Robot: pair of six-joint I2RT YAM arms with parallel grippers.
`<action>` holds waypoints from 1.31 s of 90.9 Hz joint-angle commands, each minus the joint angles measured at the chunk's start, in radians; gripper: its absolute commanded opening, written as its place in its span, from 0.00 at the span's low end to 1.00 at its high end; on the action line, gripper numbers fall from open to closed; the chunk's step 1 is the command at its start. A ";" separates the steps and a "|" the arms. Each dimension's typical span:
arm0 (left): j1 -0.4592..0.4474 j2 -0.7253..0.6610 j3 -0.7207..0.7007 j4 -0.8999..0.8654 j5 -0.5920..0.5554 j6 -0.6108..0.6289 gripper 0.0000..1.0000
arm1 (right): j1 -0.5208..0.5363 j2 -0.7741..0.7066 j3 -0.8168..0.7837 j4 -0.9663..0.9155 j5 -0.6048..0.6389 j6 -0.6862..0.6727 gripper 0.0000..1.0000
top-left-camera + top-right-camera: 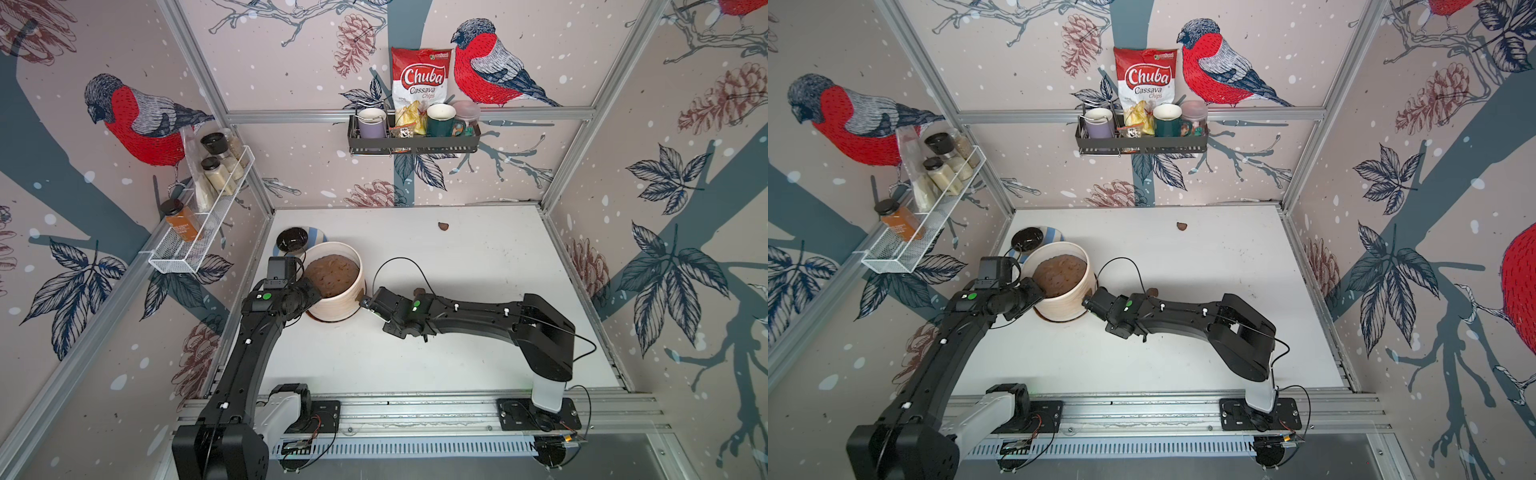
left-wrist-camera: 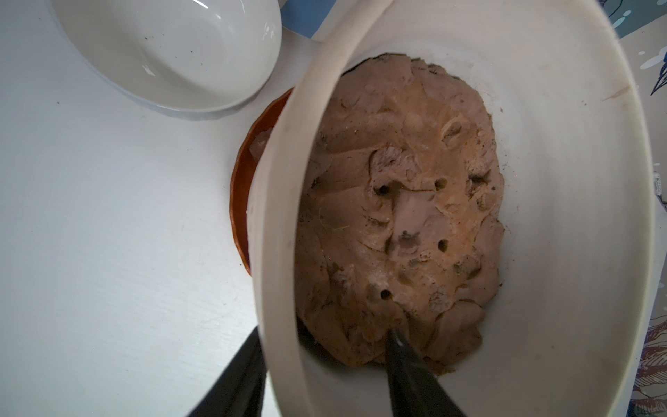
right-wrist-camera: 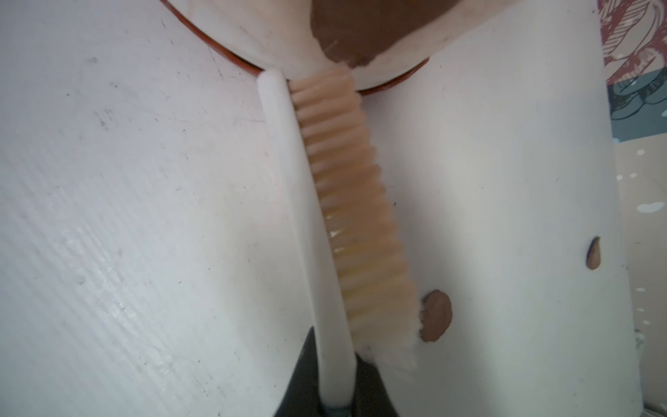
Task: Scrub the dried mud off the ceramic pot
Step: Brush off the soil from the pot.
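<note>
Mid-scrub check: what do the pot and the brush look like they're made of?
The ceramic pot: cream, matte, finely ribbed wall with thick rim, so likely unglazed or satin ceramic. The brush: smooth white back, probably plastic; bristles pale tan, synthetic or natural unclear.

A cream-white ribbed ceramic pot [image 1: 1065,309], holding brown soil [image 1: 1059,272], stands on the white desk [image 1: 1142,365] (toward its left side). The left gripper [image 1: 1037,296] is at its rim, the right gripper [image 1: 1086,302] at its wall. One dark-brown dried mud flake [image 1: 1181,226] lies well apart.
</note>
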 commanded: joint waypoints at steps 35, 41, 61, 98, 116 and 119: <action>0.000 0.046 0.009 0.030 0.120 0.073 0.51 | 0.054 -0.049 0.038 0.085 0.218 -0.173 0.00; 0.000 0.045 0.006 0.031 0.121 0.073 0.51 | 0.069 -0.072 0.037 0.069 0.223 -0.175 0.00; 0.000 0.044 0.009 0.030 0.119 0.076 0.51 | 0.112 -0.196 -0.082 0.000 0.275 -0.113 0.00; 0.000 0.048 0.012 0.031 0.121 0.075 0.51 | 0.132 -0.438 -0.270 -0.071 0.096 0.136 0.00; 0.000 0.052 0.006 0.041 0.130 0.043 0.44 | 0.104 -0.500 -0.275 -0.013 0.043 0.165 0.00; 0.000 0.057 0.004 0.042 0.136 0.027 0.42 | 0.094 -0.522 -0.279 -0.005 0.037 0.172 0.00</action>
